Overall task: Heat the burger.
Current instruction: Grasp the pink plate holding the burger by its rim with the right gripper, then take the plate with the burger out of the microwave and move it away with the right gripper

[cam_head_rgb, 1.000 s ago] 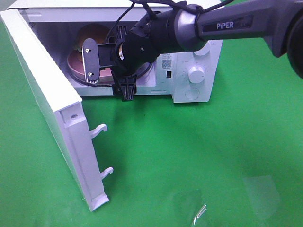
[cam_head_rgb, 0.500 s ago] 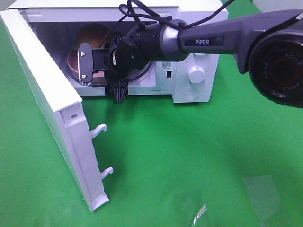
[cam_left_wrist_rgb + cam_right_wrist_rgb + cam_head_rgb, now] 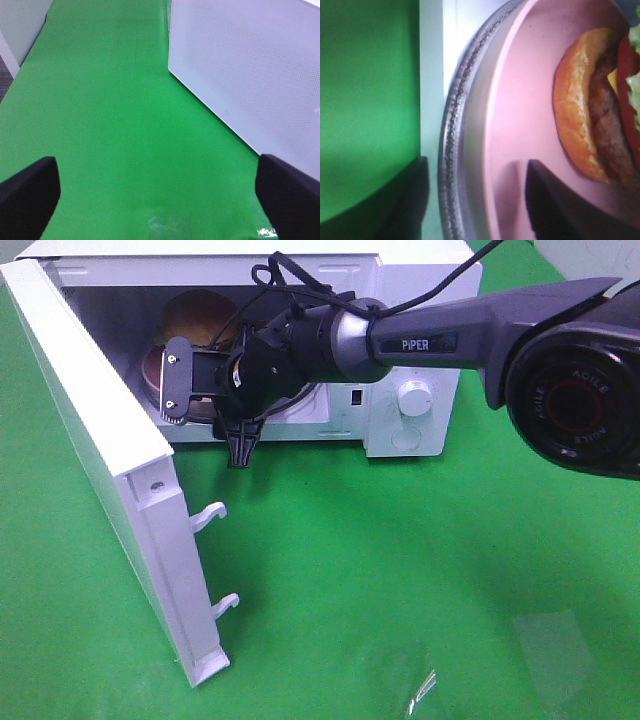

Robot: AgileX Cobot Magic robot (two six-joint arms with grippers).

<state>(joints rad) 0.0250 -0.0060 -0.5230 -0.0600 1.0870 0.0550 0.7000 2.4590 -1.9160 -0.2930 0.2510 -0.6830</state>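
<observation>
Burger inside the open microwave, my right gripper at the plate's rim.

I see the burger (image 3: pixel 592 107) on its pink plate (image 3: pixel 520 110) in the microwave (image 3: pixel 420 300); the right gripper (image 3: pixel 475 200) straddles the plate's edge, jaws apart, burger just beyond them. Left gripper (image 3: pixel 155 192) gapes wide, empty.

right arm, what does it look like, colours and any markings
The right arm is dark grey with white PIPER lettering, a silver ring, and a black AGILEX-embossed joint with a black centre. Black cables loop over its wrist. Its gripper is black. The left gripper's fingers are black too.
</observation>
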